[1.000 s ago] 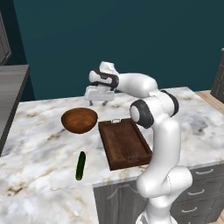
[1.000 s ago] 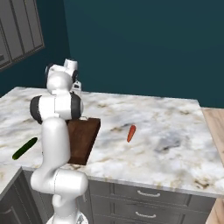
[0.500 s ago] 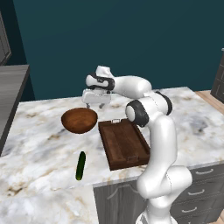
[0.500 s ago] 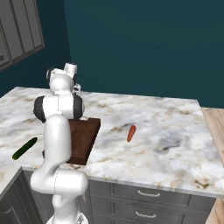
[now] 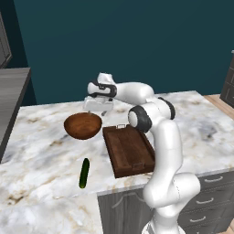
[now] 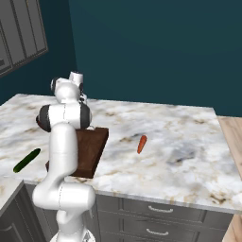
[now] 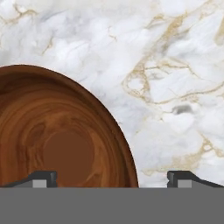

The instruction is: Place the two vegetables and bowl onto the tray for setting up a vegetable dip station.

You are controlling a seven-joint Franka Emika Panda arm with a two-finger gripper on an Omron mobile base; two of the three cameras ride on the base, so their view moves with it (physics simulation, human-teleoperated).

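End effector [image 7: 109, 177]: jaws wide apart, empty, straddling the bowl [image 7: 61, 135] rim from above.
Bowl: on bench [image 5: 41, 151], beside tray [image 5: 130, 151].
Risk: thin rim grip may slip or tip.
Cucumber [image 5: 84, 172], carrot [image 6: 141, 144]: on bench, off tray.

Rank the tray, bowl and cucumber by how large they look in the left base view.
1. Tray: the largest, a long dark rectangle.
2. Bowl: about as wide as the tray's short side, but shorter overall.
3. Cucumber: the smallest, slim and short.
All three lie at different depths on the counter, but the order seems safe.
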